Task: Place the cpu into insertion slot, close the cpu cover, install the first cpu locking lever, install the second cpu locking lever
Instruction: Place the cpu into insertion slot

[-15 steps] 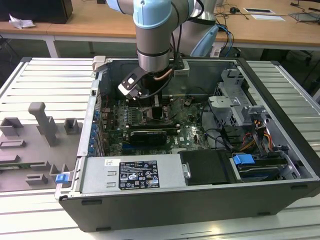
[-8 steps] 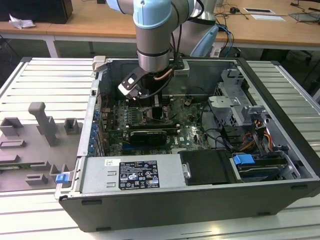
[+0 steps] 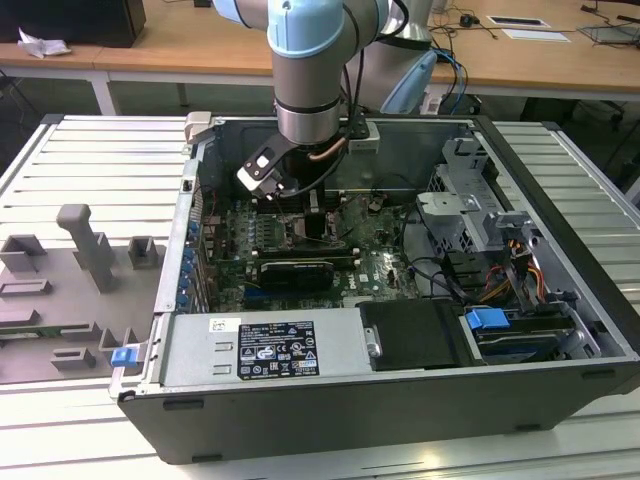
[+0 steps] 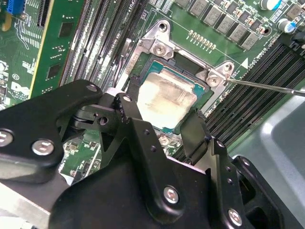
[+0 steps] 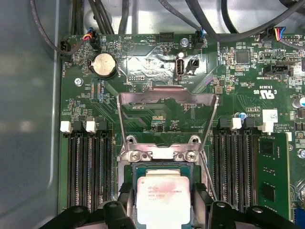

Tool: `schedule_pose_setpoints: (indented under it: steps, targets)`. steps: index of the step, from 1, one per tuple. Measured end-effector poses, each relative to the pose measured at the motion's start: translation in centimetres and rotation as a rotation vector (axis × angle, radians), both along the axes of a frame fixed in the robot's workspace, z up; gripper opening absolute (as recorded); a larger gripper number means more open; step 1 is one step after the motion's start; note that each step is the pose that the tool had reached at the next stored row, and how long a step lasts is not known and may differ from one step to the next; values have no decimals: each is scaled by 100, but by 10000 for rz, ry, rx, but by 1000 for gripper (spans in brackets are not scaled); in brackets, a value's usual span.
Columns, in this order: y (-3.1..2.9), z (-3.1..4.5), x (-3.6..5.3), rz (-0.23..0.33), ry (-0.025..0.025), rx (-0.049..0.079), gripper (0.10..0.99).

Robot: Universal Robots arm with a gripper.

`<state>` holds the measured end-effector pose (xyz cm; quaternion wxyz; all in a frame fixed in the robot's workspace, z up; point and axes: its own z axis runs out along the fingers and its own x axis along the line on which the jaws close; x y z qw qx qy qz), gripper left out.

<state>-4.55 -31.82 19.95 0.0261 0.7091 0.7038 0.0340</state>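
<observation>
Gripper (image 4: pixel 161 115) over cpu (image 4: pixel 167 95)

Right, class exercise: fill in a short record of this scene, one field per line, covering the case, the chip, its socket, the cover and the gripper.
setting: open computer case, arm reaching inside
cpu: silvery top up, within the insertion slot rim
cpu cover: open, tilted back from the slot
lever: thin rod running out past the slot's corner
gripper: right at the cpu; grip cannot be judged
memory slots: flank the slot on both sides
</observation>
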Motion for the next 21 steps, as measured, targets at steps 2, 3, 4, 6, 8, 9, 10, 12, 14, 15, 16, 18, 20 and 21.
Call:
schedule_pose_setpoints:
  steps: [2,3,4,6,8,9,10,12,14,15,16,18,20,21]
  targets:
    - [0,15,0,0,-1,1,612]
    - [0,30,0,0,0,0,612]
    - [0,47,0,0,3,1,612]
    - [0,79,0,0,8,1,612]
    - [0,116,0,0,22,1,612]
    - [0,126,1,0,29,2,592]
    - [0,133,1,0,34,1,529]
    - [0,143,1,0,38,1,467]
    - [0,152,1,0,41,3,345]
    - [0,155,1,0,42,2,345]
    - [0,160,1,0,42,2,227]
    - [0,177,1,0,44,1,106]
    - [0,190,1,0,45,1,106]
    - [0,195,1,0,46,1,106]
